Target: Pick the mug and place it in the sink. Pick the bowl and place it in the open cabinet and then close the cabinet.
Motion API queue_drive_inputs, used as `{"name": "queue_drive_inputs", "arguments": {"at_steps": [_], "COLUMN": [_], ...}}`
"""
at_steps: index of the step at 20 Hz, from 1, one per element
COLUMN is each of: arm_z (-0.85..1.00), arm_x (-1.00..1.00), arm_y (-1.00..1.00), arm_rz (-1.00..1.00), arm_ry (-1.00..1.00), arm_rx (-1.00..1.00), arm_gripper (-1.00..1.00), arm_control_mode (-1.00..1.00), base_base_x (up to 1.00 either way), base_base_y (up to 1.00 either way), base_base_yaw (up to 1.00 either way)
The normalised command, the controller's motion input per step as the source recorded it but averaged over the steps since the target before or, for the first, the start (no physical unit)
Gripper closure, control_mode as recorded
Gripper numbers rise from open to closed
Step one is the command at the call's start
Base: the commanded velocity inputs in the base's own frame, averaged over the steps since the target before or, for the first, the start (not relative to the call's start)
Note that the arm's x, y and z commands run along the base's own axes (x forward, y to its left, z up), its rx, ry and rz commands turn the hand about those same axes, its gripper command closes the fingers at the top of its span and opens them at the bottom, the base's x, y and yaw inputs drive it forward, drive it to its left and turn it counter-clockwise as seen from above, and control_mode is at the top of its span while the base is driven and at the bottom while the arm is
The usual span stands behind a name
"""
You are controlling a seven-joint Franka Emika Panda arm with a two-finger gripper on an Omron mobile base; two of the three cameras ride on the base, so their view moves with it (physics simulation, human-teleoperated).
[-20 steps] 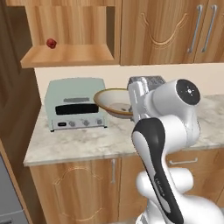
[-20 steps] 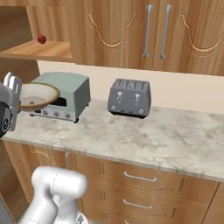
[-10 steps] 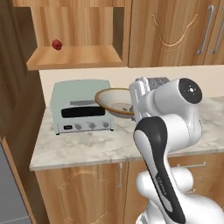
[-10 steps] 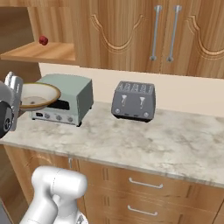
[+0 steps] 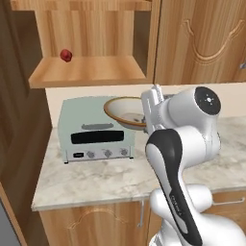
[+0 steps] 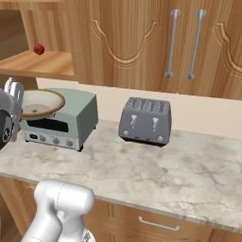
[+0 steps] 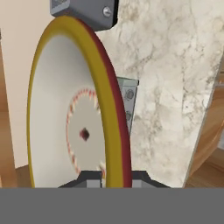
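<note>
I hold the bowl by its rim, raised above the toaster oven, dark red outside and whitish inside with a ring at its centre. Above the oven the cabinet stands open, its light-brown shelf higher than the bowl.

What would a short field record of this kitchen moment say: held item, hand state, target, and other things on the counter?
held item: bowl, gripped at its rim, above the counter
hand: shut on the bowl
target: open cabinet, shelf holds a small red object
counter: toaster oven, toaster
</note>
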Motion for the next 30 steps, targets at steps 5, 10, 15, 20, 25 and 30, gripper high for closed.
{"name": "queue_drive_inputs", "arguments": {"at_steps": [5,10,15,20,25,30], "arm_z": [0.00,0.00,0.00,0.00,0.00,0.00], "arm_x": [0.00,0.00,0.00,0.00,0.00,0.00], "arm_y": [0.00,0.00,0.00,0.00,0.00,0.00], "arm_rz": [0.00,0.00,0.00,0.00,0.00,0.00], "arm_ry": [0.00,0.00,0.00,0.00,0.00,0.00], "arm_rx": [0.00,0.00,0.00,0.00,0.00,0.00], "arm_gripper": [1.00,1.00,1.00,1.00,1.00,1.00], "arm_control_mode": [1.00,1.00,1.00,1.00,1.00,1.00], "base_base_x": [0.33,0.21,0.26,0.09,0.00,0.00], "base_base_y": [0.46,0.31,0.10,0.32,0.46,-0.04], "base_base_yaw": [0.00,0.00,0.00,0.00,0.09,0.13]}}
